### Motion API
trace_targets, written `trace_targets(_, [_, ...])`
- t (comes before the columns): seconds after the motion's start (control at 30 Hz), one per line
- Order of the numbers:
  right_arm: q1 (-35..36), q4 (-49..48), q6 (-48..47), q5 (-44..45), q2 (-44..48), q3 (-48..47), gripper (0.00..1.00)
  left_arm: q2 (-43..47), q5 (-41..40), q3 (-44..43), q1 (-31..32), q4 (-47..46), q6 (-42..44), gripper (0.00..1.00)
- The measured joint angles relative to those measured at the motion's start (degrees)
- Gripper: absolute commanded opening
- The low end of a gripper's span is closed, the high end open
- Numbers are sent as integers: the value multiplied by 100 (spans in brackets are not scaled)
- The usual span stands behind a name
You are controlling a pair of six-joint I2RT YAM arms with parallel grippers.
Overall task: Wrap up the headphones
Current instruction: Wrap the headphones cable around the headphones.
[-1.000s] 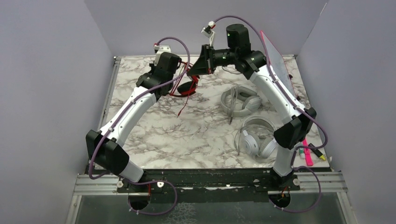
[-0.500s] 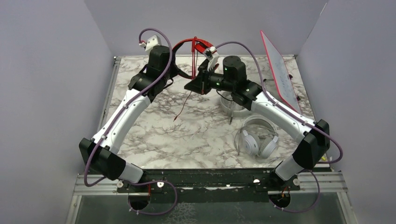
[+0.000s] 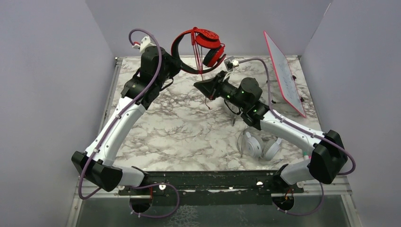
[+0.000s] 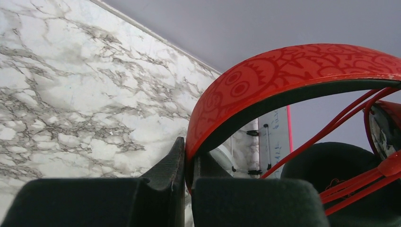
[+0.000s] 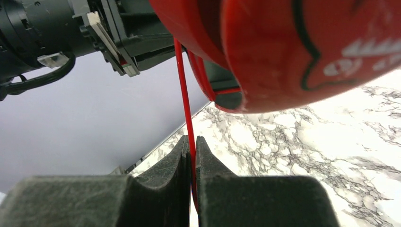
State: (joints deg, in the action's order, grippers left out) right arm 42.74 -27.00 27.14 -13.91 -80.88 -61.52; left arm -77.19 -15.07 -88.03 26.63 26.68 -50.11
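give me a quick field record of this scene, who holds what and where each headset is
left end effector: shut on red headband
right end effector: closed around red cable
red headset: held in the air over the far edge of the table
white headset: lying on table, near right
grey headset: on table, mostly hidden behind right arm

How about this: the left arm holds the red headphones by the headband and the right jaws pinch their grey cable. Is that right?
No: the cable in the right jaws is red, not grey, as the right wrist view shows. The left arm holds the red headphones by the headband.
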Motion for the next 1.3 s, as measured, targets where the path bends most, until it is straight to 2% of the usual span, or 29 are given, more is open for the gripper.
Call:
trace_targets(0.4, [7,-1003,284,232,-2,555,9,256,313,-4,-4,-81,-212,0])
trace_targets(0.5, [7,-1132,273,229,-2,570,14,289,374,-68,-4,-52,-155,0])
trace_targets(0.77, [7,-793,63,96,-109,505,15,363,391,-260,-33,-42,98,0])
trace_targets(0.9, [7,-704,-4,-28,-186,501,21,409,389,-291,-33,-33,223,0])
trace_targets(1.1, [7,-632,-33,-109,-254,501,22,413,382,-444,-33,7,376,0])
trace_targets(1.3, [7,-632,-48,-177,-256,501,27,415,348,-509,-33,85,479,0])
